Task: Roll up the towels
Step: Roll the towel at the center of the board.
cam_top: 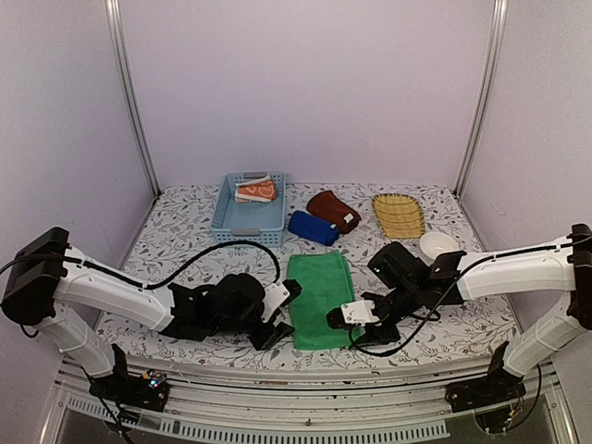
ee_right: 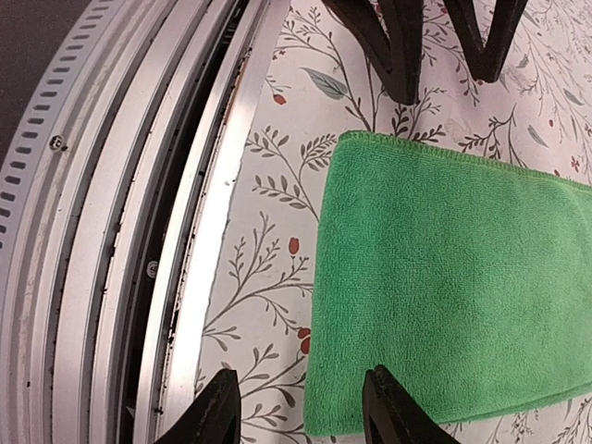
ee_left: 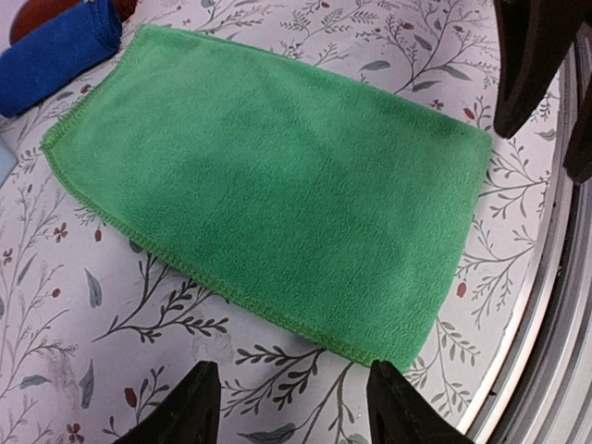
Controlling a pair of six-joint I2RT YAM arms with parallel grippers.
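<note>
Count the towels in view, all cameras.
4: green towel flat at front centre; dark blue towel right of the light blue basket; maroon towel just behind it; orange towel inside that basket. Others could be hidden under it.

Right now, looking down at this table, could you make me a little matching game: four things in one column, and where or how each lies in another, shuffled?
Things:
1. green towel
2. orange towel
3. blue towel
4. tray

Places or states:
A. inside the basket
B. far right, next to a white dish
C. spread out flat
D. bundled up, just right of the basket

Pairs: 1-C, 2-A, 3-D, 4-B
</note>
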